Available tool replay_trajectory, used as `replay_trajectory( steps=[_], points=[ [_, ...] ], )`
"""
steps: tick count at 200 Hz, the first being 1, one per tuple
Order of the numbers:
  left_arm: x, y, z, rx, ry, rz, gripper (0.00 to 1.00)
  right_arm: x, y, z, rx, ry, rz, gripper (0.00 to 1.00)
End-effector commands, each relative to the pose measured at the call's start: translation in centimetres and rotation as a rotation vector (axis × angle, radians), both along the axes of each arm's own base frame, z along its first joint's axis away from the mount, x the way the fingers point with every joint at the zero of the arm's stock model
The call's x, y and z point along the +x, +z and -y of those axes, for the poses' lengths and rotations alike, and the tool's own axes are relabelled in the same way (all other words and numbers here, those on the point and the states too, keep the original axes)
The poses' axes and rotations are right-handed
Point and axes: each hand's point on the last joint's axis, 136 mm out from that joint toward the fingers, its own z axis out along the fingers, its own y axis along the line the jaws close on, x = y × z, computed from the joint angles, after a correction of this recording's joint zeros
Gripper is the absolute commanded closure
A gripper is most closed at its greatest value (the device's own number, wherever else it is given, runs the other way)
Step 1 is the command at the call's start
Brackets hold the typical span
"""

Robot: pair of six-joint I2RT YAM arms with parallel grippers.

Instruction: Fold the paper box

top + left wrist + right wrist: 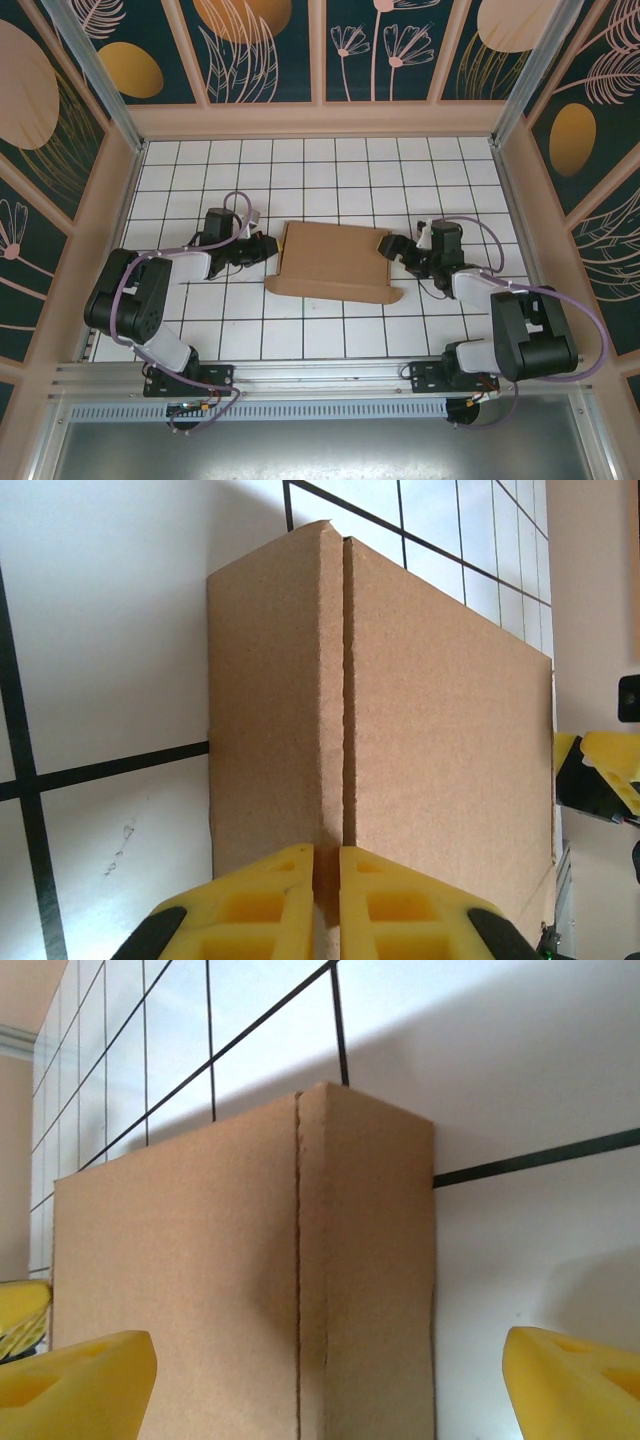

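Because the paper box (335, 262) is thin corrugated card, it should be light, stiff across its panels, willing to bend at the creases and apt to skate on the smooth table (300, 170), so I judge its short end walls the best hold, steadied from both ends. It lies flat at the table's middle between the two arms, which reach low and inward. The left gripper (327, 865) meets its left end with fingers drawn almost together over a seam, whether nipping card I cannot tell, while the right gripper (320, 1360) faces the right end with fingers spread wide, clear of the card.
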Motion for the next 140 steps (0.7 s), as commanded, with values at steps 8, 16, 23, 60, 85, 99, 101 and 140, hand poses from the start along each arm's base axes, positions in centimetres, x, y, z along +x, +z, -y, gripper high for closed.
replay_trajectory(
  steps=[8, 16, 23, 60, 85, 99, 101, 140],
  points=[
    [0.3, -0.8, -0.3, 0.022, -0.006, -0.024, 0.89, 0.7, 3.8, 0.5, -0.014, -0.026, 0.121, 0.09],
    [0.4, -1.0, -0.4, 0.029, -0.005, -0.029, 0.9, 1.0, 5.6, 1.2, -0.05, -0.054, 0.188, 0.09],
    [0.4, -1.2, -0.5, 0.035, -0.003, -0.036, 0.9, 1.1, 7.1, 1.6, -0.067, -0.067, 0.242, 0.09],
    [0.6, -2.1, -1.3, 0.033, 0.023, -0.066, 0.9, 1.1, 10.9, 0.3, -0.185, 0.014, 0.323, 0.11],
    [0.7, -2.4, -1.6, 0.035, 0.029, -0.078, 0.91, 0.2, 12.1, -3.3, -0.455, 0.152, 0.428, 0.11],
    [0.7, -2.5, -1.7, 0.041, 0.026, -0.08, 0.91, 0.1, 12.5, -4.2, -0.576, 0.187, 0.466, 0.12],
    [0.7, -2.5, -1.7, 0.043, 0.026, -0.08, 0.91, 0.1, 12.6, -4.3, -0.586, 0.187, 0.471, 0.12],
    [0.7, -2.9, -2.0, 0.061, 0.03, -0.086, 0.92, -0.5, 13.8, -4.7, -0.459, 0.172, 0.519, 0.14]
  ],
)
